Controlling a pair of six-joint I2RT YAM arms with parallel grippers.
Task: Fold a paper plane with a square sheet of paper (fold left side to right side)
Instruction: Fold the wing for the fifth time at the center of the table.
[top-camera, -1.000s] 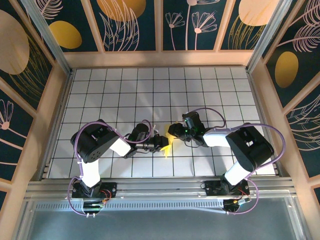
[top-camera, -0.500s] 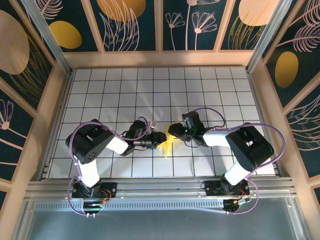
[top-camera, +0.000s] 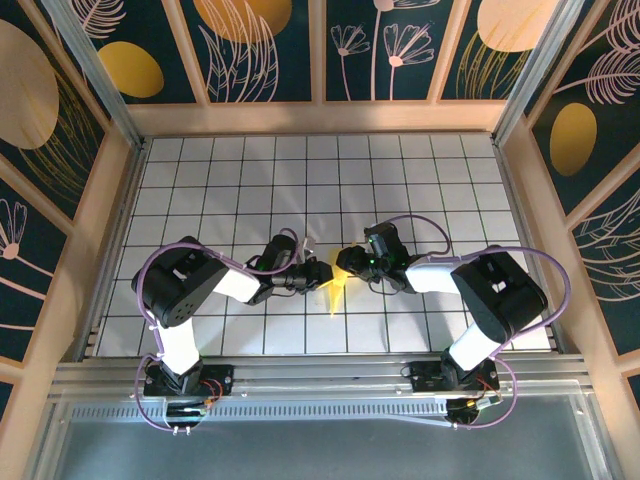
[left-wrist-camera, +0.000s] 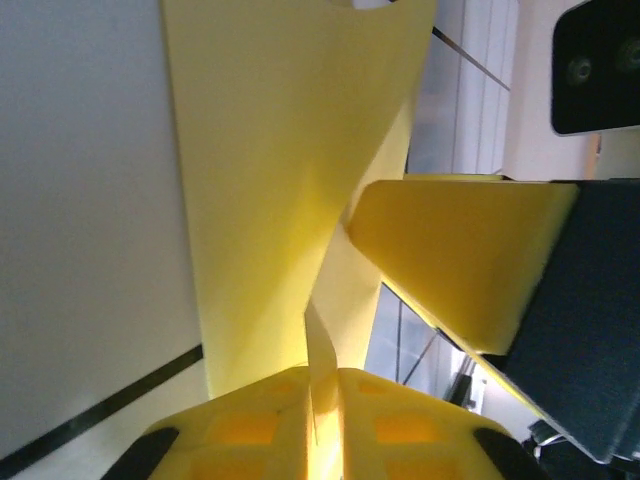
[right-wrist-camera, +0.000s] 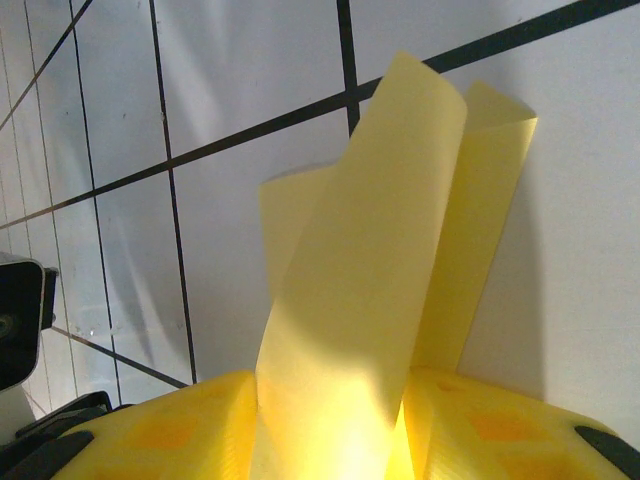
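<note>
Item: sheet of paper (top-camera: 337, 290), pale yellow, creased and curled, standing up off the white grid table (top-camera: 200, 180) at near centre, between the two pincers. The left gripper (top-camera: 322, 281) reaches in from the left and the right gripper (top-camera: 347, 264) from the right, their tips close together with the sheet between them. A pointed end of the paper hangs toward the near side, just below both tips. Left pincer: pressed together on a thin upright strip of the sheet. Right pincer: part-closed around a thicker curl of the sheet, which fills the gap between its pads. The top external view gives the position on the grid and the bend of both arms but not the grip. The left wrist view shows the sheet (left-wrist-camera: 270, 180) rising as a broad twisted band from the left gripper (left-wrist-camera: 322, 425), with one yellow finger (left-wrist-camera: 450, 260) of the right gripper lying against the band's right edge. The right wrist view shows the sheet (right-wrist-camera: 370, 250) as two overlapping upright flaps with slanted, curled tops, rising from the right gripper (right-wrist-camera: 340, 440), with tile lines behind. Room: open tiles stretch far, left and right. The near rail (top-camera: 320, 375) lies a couple of tile rows nearer. The patterned walls (top-camera: 60, 150) stand well apart from the paper.
</note>
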